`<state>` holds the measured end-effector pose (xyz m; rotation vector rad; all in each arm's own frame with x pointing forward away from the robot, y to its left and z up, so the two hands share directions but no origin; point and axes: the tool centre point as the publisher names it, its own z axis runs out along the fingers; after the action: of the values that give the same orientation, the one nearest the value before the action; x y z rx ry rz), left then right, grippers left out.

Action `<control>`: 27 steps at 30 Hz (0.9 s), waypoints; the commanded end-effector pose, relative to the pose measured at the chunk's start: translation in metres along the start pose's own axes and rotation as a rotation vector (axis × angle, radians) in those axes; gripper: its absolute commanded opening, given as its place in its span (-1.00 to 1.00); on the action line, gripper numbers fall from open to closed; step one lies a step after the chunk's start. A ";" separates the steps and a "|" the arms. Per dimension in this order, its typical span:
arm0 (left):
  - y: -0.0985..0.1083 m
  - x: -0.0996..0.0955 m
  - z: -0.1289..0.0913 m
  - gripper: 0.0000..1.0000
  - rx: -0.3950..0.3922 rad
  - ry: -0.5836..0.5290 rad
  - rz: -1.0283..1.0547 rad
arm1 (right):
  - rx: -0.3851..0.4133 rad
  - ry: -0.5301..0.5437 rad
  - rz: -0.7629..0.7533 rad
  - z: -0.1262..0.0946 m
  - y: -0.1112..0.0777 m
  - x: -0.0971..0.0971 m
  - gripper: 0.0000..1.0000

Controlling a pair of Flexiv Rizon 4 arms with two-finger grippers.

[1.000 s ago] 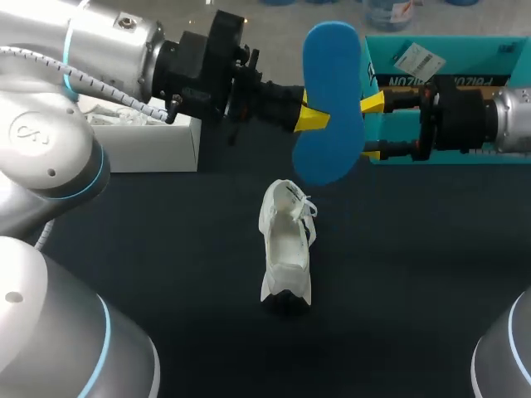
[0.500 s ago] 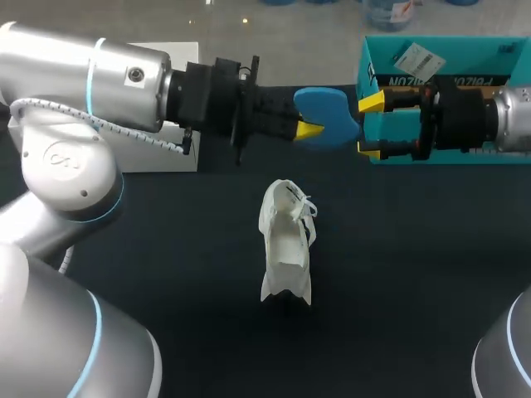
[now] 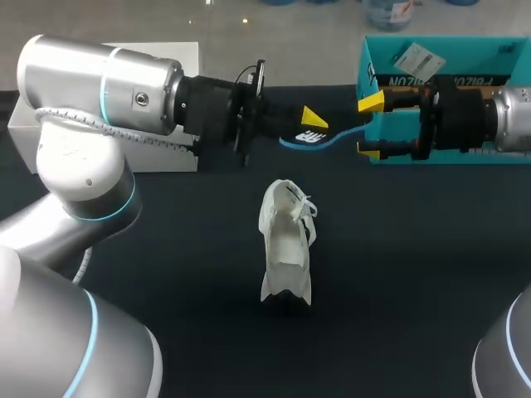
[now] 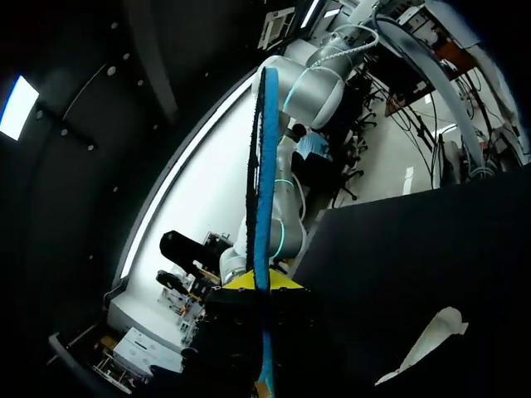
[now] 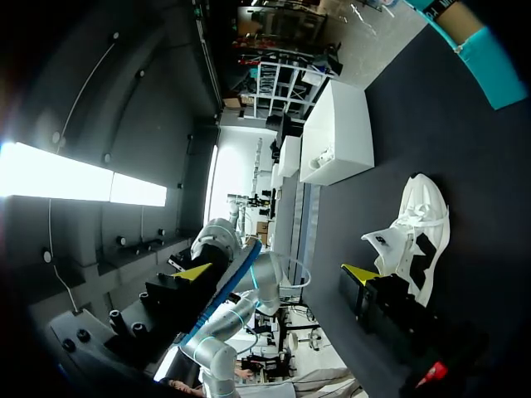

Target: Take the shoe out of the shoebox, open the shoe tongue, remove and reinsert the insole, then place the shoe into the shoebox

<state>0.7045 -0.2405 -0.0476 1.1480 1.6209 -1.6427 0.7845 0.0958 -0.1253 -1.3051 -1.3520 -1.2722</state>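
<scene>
My left gripper is shut on the blue insole, which it holds in the air, standing nearly upright. In the left wrist view the insole shows edge-on, standing out ahead of the left gripper. Its far end reaches in between the open fingers of my right gripper, which faces it from the right. In the right wrist view the insole lies close along one finger of the right gripper. The white shoe lies on the dark table below, also seen as the shoe.
The teal shoebox stands at the back right, behind my right arm. A white box sits at the back left, under my left arm. Dark table top surrounds the shoe on all sides.
My left wrist has rolled, turning the insole from nearly flat and face-on to nearly upright and edge-on, with its end now between the right fingers. The right arm and the shoe stayed put.
</scene>
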 end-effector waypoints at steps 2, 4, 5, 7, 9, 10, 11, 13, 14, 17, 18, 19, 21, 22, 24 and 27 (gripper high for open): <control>0.007 0.003 -0.003 -1.00 -0.001 0.011 0.061 | -0.001 -0.002 0.001 0.001 0.000 0.000 1.00; 0.013 0.006 -0.006 -1.00 -0.067 0.007 0.075 | -0.018 0.005 -0.010 -0.001 0.002 0.004 1.00; 0.015 0.007 -0.007 -1.00 -0.084 0.011 0.091 | -0.026 0.011 -0.017 -0.002 0.002 0.006 1.00; 0.023 0.010 -0.009 -1.00 -0.136 0.029 0.148 | -0.046 0.016 -0.033 -0.004 0.004 0.013 1.00; 0.029 0.010 -0.010 -1.00 -0.168 0.016 0.167 | -0.063 0.023 -0.050 -0.006 0.006 0.018 1.00; 0.032 0.011 -0.010 -1.00 -0.187 0.014 0.191 | -0.068 0.022 -0.055 -0.008 0.007 0.021 1.00; 0.037 0.011 -0.009 -1.00 -0.205 0.011 0.217 | -0.072 0.020 -0.059 -0.008 0.008 0.022 1.00; 0.046 0.012 -0.006 -1.00 -0.236 -0.004 0.261 | -0.079 0.019 -0.061 -0.009 0.010 0.025 1.00; 0.050 0.012 -0.004 -1.00 -0.246 -0.019 0.275 | -0.079 0.018 -0.062 -0.008 0.011 0.025 1.00; 0.062 0.014 0.003 -1.00 -0.260 -0.048 0.313 | -0.070 0.012 -0.066 -0.005 0.015 0.026 1.00; 0.065 0.013 0.006 -1.00 -0.263 -0.061 0.332 | -0.070 0.015 -0.067 -0.005 0.016 0.026 1.00; 0.068 0.013 0.007 -1.00 -0.264 -0.060 0.337 | -0.069 0.016 -0.068 -0.004 0.017 0.026 1.00; 0.073 0.011 0.012 -1.00 -0.272 -0.078 0.368 | -0.063 0.021 -0.068 -0.001 0.020 0.025 1.00; 0.076 0.011 0.014 -1.00 -0.281 -0.082 0.358 | -0.053 0.025 -0.069 0.002 0.022 0.025 1.00; 0.083 0.010 0.018 -1.00 -0.294 -0.094 0.373 | -0.039 0.032 -0.073 0.007 0.025 0.025 1.00; 0.088 0.009 0.021 -1.00 -0.312 -0.119 0.361 | -0.025 0.034 -0.074 0.011 0.027 0.025 0.60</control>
<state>0.7687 -0.2507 -0.0969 1.1078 1.4533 -1.1621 0.7972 0.1009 -0.0960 -1.2725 -1.3670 -1.3769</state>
